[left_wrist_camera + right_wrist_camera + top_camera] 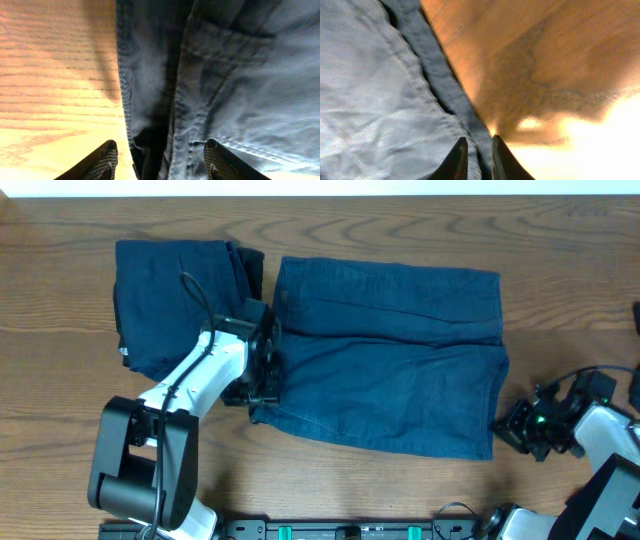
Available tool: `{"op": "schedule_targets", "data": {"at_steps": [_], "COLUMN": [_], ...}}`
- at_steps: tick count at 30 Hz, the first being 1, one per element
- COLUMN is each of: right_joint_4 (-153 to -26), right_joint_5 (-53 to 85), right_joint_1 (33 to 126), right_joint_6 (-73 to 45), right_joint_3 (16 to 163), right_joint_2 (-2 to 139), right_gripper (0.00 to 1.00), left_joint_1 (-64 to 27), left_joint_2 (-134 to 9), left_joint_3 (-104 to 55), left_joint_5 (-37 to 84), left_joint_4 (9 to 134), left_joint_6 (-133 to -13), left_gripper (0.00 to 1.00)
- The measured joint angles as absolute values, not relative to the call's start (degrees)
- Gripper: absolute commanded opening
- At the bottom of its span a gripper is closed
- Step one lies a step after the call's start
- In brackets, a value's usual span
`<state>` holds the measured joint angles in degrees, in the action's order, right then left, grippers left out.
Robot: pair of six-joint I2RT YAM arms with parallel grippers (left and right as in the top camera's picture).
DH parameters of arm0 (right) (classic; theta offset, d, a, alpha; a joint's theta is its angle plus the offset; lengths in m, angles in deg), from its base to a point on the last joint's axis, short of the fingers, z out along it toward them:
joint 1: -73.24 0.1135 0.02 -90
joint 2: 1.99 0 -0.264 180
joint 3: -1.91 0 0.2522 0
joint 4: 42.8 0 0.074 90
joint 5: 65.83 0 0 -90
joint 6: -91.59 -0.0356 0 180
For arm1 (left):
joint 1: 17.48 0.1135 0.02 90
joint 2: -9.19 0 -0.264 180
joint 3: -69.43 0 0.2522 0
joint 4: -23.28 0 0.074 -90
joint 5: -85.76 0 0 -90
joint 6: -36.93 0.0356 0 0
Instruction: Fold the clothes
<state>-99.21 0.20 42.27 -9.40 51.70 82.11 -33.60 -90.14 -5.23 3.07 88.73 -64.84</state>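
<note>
Two garments: bundle [170,300] folded top-left, shorts [390,370] flat on surface [560,270]; left claw [160,150] wide, straddling their left edge; right claw [479,145] pinched narrow on hem. Grasp step. Next: right closes, then fold over.

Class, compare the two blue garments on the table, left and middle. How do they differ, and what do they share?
The left garment is folded into a compact bundle; the middle garment lies spread open. The left garment covers far less of the table than the middle garment. Stacked layers show at the left garment's right edge; the middle garment shows a long seam across it. Both are blue denim-like cloth.
</note>
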Motion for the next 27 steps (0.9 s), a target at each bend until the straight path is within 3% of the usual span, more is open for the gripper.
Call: {"op": "schedule_targets", "data": {"at_steps": [7, 9, 12, 17, 27], "right_joint_4": [-108.9, -109.6, -106.4, -100.9, -96.2], "right_joint_5": [-0.8, -1.1, -2.2, -2.6, 9.0], "right_joint_1": [42.4, 43.3, 46.4, 54.3, 61.4], "right_joint_6": [-10.6, -10.6, -10.1, -9.3, -8.6], "right_joint_3": [68.7, 73.4, 76.6, 76.7, 75.6], "right_joint_2": [81.7, 81.2, 80.3, 81.2, 93.3], "right_gripper": [0.29, 0.32, 0.19, 0.04, 0.01], "left_joint_1": [-33.6, -33.6, -33.6, -33.6, -33.6], "left_joint_2": [-85.6, -83.4, -82.3, -85.5, -99.0], "left_joint_3": [-12.4, -13.2, -13.6, -13.6, -13.4], "left_joint_5": [3.1, 3.6, 6.1, 9.9, 11.8], "left_joint_4": [86.6, 83.5, 76.9, 71.4, 71.3], "left_joint_6": [-64.8, -64.9, -65.1, -64.9, -64.9], "left_gripper": [0.57, 0.41, 0.24, 0.23, 0.22]}}
